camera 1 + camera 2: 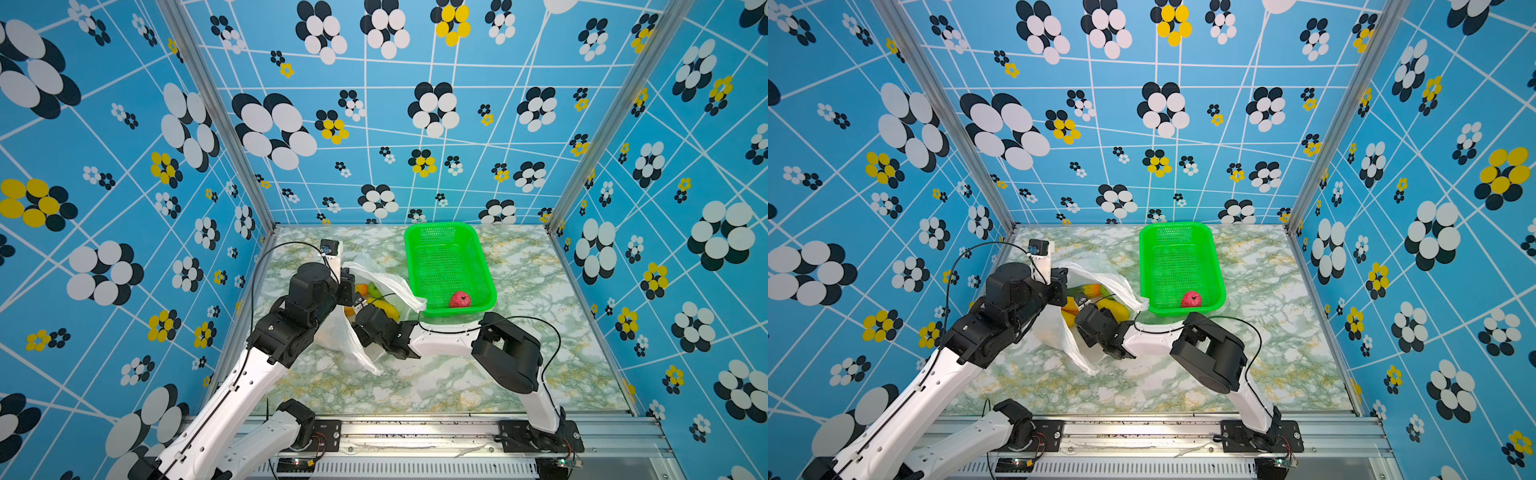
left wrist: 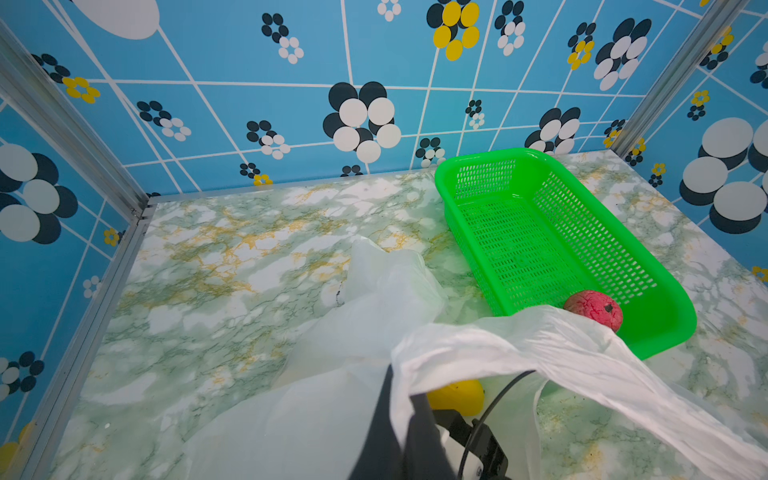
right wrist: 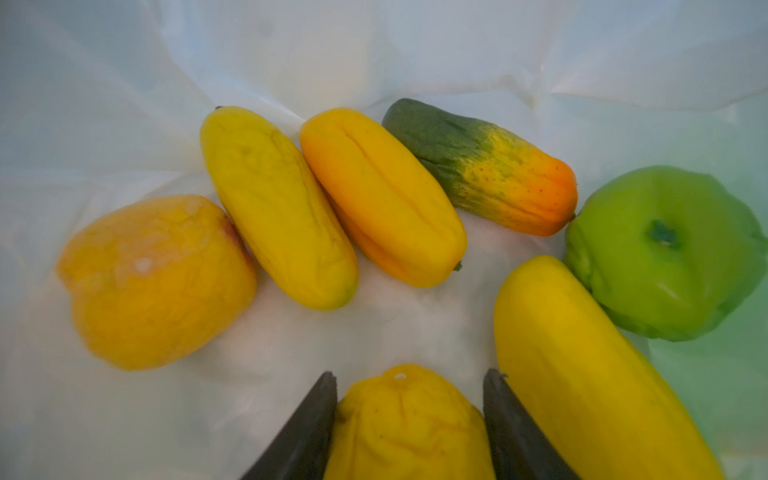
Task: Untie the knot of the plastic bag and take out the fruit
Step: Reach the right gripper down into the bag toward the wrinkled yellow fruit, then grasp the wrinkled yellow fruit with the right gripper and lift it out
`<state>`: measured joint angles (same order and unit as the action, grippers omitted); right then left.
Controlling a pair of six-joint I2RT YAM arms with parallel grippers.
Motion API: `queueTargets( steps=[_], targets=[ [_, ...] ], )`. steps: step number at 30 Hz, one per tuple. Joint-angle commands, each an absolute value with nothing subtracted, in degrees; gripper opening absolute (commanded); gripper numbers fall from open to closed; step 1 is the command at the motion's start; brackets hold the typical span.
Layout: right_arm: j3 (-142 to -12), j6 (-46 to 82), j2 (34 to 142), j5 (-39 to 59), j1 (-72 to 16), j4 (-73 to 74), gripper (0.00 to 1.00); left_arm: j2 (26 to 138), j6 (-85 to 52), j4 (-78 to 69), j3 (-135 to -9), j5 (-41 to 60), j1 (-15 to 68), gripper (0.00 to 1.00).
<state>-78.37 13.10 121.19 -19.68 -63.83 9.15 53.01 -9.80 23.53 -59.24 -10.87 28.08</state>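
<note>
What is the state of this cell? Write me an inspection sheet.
Surface: green-marbled tabletop.
Job's things: plastic bag open, knot not visible; seven fruits inside; red fruit in green basket.
Clutter: nothing seen.
Claws: left claw shut on the bag's rim; right claw inside the bag, jaws against a yellow fruit.
Cables: black cables arch over both arms.
Surroundings: blue flowered walls, aluminium posts.

The yellow fruit between the right gripper fingers runs off the right wrist picture's edge, so I can't tell whether they press it. In both top views my arms cover most of the plastic bag mouth. Film seems to bury the left gripper tips.
</note>
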Motion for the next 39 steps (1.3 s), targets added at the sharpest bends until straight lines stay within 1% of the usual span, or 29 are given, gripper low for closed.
queueTargets(
  steps=[1,2,3,6,11,13,17,20,30,35,39],
  targets=[
    [-78.71,14.92,122.37,-18.0,-64.2,5.56,0.59,52.69,-9.83,22.36,-59.22,-10.38,27.69,0.0],
    [-78.66,15.19,122.75,-18.02,-64.6,5.45,0.65,52.65,-9.84,22.41,-59.22,-10.37,27.69,0.0],
    [-78.63,15.48,123.14,-18.04,-64.93,5.3,0.69,52.65,-9.84,22.41,-59.18,-10.37,27.68,0.0],
    [-78.6,16.51,124.27,-18.57,-65.78,4.16,0.71,52.6,-9.84,22.43,-59.08,-10.31,27.69,0.0],
    [-77.09,18.62,124.28,-18.49,-65.86,4.99,0.71,52.43,-9.93,22.43,-58.95,-10.46,27.66,0.0],
    [-76.82,18.65,124.28,-18.37,-65.84,5.1,0.67,52.36,-9.93,22.48,-58.97,-10.46,27.69,0.0],
    [-76.53,17.91,122.67,-19.08,-66.01,5.51,0.53,52.12,-9.97,22.41,-58.72,-10.49,27.68,0.0],
    [-74.89,16.84,119.46,-20.42,-65.98,6.59,0.46,52.04,-10.02,22.35,-58.64,-10.72,27.7,0.0],
    [-61.52,12.47,101.63,-22.72,-66.09,16.58,0.38,52.82,-10.0,22.29,-58.72,-10.81,27.69,0.0],
    [-58.52,10.36,95.43,-22.29,-66.07,19.05,0.34,52.74,-10.11,22.39,-58.57,-11.22,27.69,0.0],
    [-56.1,8.35,89.91,-22.54,-66.09,20.07,0.32,52.3,-10.12,22.32,-58.43,-11.25,27.7,0.0]
  ],
)
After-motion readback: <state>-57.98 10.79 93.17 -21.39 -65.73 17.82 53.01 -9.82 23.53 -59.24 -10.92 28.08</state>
